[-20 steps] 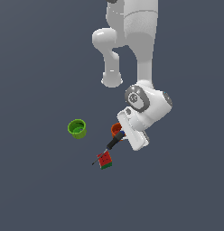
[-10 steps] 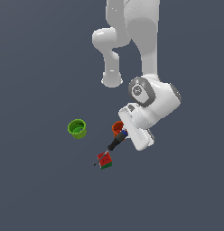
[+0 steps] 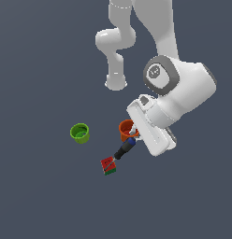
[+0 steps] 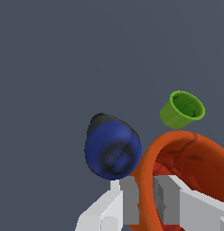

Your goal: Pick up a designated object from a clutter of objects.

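The designated object, an orange-red cup point(image 3: 125, 129), is just beyond the black-handled screwdriver point(image 3: 123, 150) in the exterior view. My gripper point(image 3: 132, 134) is at its rim. The wrist view shows the cup's wall point(image 4: 147, 167) pinched between my two fingers point(image 4: 130, 198), one outside and one inside the cup; the gripper point(image 4: 146, 181) is shut on it. Close beside the cup is the screwdriver's blue tip point(image 4: 113, 151). In the clutter, the green cup point(image 3: 80, 133) point(image 4: 181, 109) stands apart and the red-and-green cube point(image 3: 107, 165) lies at the screwdriver's other end.
The arm's white wrist housing point(image 3: 183, 93) hangs over the exterior view's right of the cup. The robot base point(image 3: 115, 83) stands behind. All the objects but the orange-red cup rest on a plain dark grey floor point(image 3: 43, 196).
The wrist has swung toward the exterior view's right, showing more of the orange-red cup. The green cup and cube have kept their places; the screwdriver has shifted.
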Controlling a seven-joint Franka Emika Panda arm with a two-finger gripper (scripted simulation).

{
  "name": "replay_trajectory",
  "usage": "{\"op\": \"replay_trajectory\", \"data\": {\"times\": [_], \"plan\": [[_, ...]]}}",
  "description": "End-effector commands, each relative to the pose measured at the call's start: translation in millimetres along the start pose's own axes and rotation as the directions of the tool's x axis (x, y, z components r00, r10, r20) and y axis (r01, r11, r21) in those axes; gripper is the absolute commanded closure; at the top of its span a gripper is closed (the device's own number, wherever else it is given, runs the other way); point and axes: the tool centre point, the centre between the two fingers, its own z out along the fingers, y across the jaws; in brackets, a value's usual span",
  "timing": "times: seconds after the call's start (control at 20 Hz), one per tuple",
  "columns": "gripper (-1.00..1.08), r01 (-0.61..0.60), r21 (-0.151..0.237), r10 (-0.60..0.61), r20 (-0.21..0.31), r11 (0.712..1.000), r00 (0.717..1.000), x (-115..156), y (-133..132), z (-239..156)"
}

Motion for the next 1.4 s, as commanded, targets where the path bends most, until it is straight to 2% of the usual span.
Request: {"op": "replay_trajectory", "data": {"times": [0.0, 0.7, 1.35], "plan": [[1.08, 0.0, 0.002, 0.0, 0.002, 1.0, 1.0, 17, -7, -24], [1.08, -0.002, 0.002, 0.002, 0.0, 1.0, 1.0, 88, -39, -120], [1.08, -0.004, 0.001, 0.004, -0.006, 1.0, 1.0, 123, -56, -166]]}}
